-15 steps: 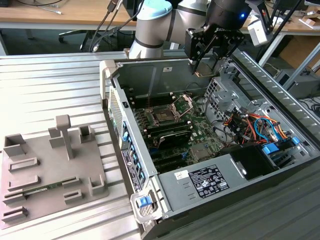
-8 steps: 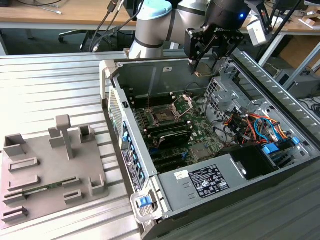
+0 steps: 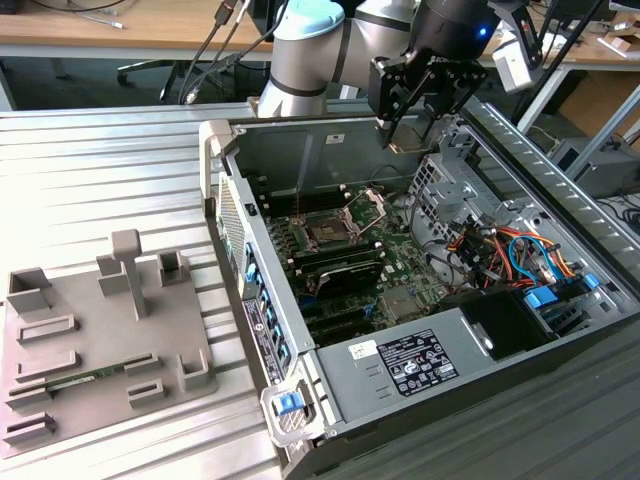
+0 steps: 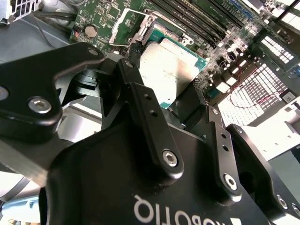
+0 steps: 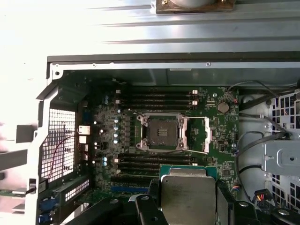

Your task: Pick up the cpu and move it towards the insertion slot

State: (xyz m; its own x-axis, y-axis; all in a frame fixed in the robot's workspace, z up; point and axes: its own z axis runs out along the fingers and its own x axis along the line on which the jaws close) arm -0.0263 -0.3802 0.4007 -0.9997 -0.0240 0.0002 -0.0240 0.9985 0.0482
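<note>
My gripper (image 3: 405, 140) hangs above the far end of the open computer case, shut on the cpu (image 4: 171, 63). The cpu (image 5: 187, 192) is a flat square chip with a silvery top and a thin green rim, clamped by its edges between two black fingers (image 4: 136, 79). It is held in the air, clear of the motherboard. The insertion slot (image 5: 161, 132) is a dark square socket in a shiny metal frame, with its silver retaining plate swung open beside it. In the exterior view the insertion slot (image 3: 326, 233) lies lower and toward the exterior view's left of the gripper.
Long black memory slots (image 5: 154, 96) flank the socket. A drive cage and coloured cables (image 3: 500, 250) fill the case's right side, with the power supply (image 3: 420, 360) at the near end. A grey plastic tray (image 3: 100, 340) sits on the ribbed table at the exterior view's left.
</note>
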